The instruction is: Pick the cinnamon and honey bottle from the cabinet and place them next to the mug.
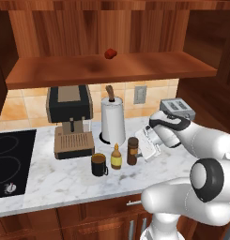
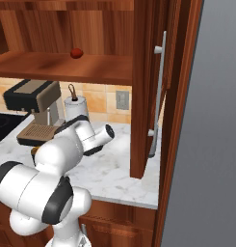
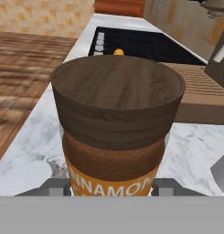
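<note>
Cinnamon jar set down on the marble counter beside the honey bottle and mug, claw at its sides.

The gripper (image 1: 141,149) appears closed on the cinnamon (image 1: 132,151), its finger tips (image 3: 56,185) flanking the jar's label in the hand view, while the jar stands upright on the counter (image 1: 65,180). Just left of it stand the honey bottle (image 1: 116,157) and then the mug (image 1: 99,165), all three in a close row. Judged from this, both items are out of the cabinet (image 1: 111,70) and only release and withdrawal remain. A small red lump (image 1: 110,53) sits on the shelf. Behind the row stand the coffee machine (image 1: 70,121) and paper towel roll (image 1: 112,119), a toaster (image 1: 178,108) far right, the cooktop (image 1: 11,161) left; nothing blocks a backward retreat.
</note>
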Controlling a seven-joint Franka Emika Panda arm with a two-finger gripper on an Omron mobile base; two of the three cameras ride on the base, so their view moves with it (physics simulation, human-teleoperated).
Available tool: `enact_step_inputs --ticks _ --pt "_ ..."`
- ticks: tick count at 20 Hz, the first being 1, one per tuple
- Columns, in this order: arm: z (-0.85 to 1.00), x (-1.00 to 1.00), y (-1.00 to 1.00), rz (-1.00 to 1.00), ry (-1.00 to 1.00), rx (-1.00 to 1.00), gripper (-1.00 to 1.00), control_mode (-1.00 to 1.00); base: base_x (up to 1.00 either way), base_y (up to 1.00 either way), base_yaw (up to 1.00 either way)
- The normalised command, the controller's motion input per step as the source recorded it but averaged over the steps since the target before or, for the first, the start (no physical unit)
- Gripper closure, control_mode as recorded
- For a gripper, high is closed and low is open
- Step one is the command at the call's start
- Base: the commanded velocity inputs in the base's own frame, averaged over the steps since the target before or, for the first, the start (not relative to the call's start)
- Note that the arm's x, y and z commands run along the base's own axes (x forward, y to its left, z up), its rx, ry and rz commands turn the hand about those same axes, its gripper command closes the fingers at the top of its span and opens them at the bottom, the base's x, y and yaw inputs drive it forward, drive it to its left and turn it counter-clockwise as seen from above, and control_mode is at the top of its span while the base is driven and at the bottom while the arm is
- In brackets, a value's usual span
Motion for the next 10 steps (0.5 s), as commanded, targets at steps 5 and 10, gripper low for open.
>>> enact_step_inputs --ticks 5,10 --pt "-0.20 0.00 0.03 0.00 -0.01 -0.03 1.00 -1.00 0.00 0.00 0.00" --pt "-0.07 0.00 0.01 0.00 -0.07 0.00 1.00 -1.00 0.00 0.00 0.00"
